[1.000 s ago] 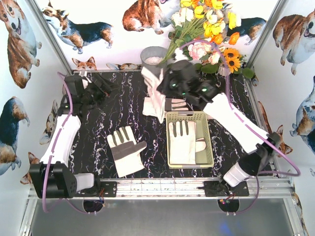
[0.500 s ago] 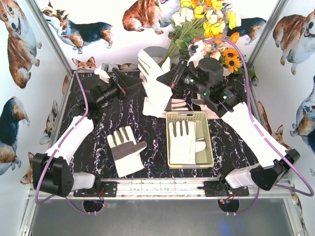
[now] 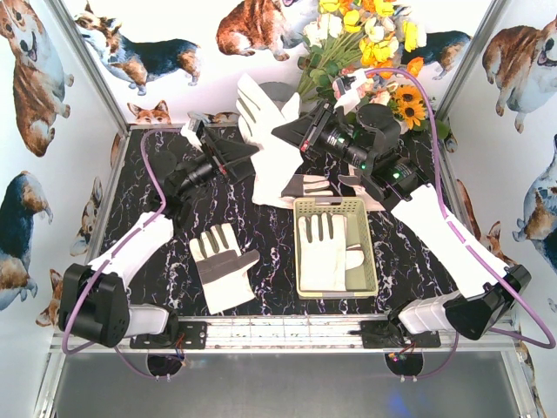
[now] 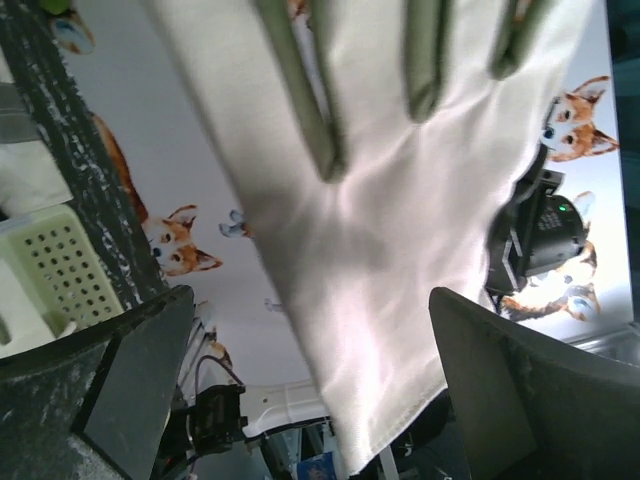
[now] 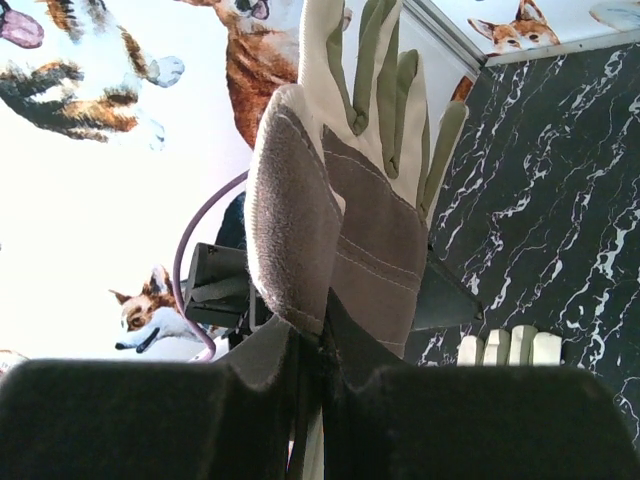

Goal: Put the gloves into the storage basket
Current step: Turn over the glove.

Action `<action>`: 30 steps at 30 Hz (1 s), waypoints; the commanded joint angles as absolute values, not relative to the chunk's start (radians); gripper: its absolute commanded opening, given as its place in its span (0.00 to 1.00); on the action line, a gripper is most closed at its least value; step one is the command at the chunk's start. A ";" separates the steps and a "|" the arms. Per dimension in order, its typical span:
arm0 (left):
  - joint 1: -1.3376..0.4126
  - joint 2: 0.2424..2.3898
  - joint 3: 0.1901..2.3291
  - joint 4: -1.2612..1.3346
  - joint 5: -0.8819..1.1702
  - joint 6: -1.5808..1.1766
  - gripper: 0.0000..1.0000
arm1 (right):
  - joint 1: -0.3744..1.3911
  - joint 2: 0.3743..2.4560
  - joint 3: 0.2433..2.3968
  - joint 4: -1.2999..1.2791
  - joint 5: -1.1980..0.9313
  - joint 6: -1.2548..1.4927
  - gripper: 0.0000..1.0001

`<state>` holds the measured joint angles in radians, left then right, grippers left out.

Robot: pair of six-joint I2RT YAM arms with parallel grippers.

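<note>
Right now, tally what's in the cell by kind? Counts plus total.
Gloves: 5. These are the raised glove in the right fingers, basket glove, table glove and two rear gloves.
Storage basket: 1
Grey bucket: 1
Flower bouquet: 1
Total: 8

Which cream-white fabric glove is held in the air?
The glove in the right gripper; the others lie on the black marble table or in the yellow-green plastic basket.
</note>
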<state>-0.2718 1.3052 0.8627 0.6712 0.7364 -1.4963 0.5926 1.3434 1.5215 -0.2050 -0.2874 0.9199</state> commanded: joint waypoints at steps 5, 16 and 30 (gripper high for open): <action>-0.293 1.327 0.926 0.864 0.768 -1.567 0.86 | 0.591 1.298 1.494 -0.125 -0.302 0.950 0.00; -0.298 1.195 0.905 0.559 0.654 -1.347 0.14 | 0.591 1.267 1.448 -0.152 -0.277 0.918 0.00; -0.298 1.148 0.922 0.457 0.778 -1.199 0.00 | 0.589 1.224 1.406 -0.198 -0.284 0.863 0.32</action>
